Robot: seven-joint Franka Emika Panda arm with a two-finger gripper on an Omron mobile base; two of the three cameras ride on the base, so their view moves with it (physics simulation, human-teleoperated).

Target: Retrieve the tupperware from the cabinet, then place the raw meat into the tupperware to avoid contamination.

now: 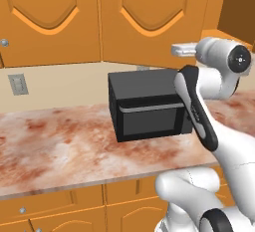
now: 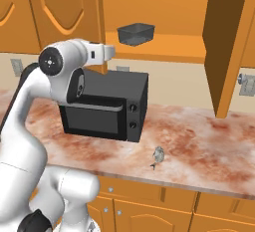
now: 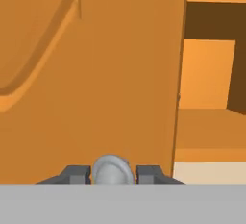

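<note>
Gripping the small round silver knob (image 3: 112, 169), the gripper (image 3: 113, 174) sits left of the grey translucent plastic tupperware (image 2: 135, 33) inside the orange-brown wooden cabinet (image 2: 164, 47).

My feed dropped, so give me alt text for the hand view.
The gripper is closed on a round silver knob near the edge of an orange cabinet door. To the right, the open cabinet shows a bare shelf.

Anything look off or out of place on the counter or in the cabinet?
One oddity: the raw meat lies bare on the counter, right of the microwave. The tupperware sits upright on the open cabinet shelf. Gripper straddles a door knob. Nothing spilled or damaged.
</note>
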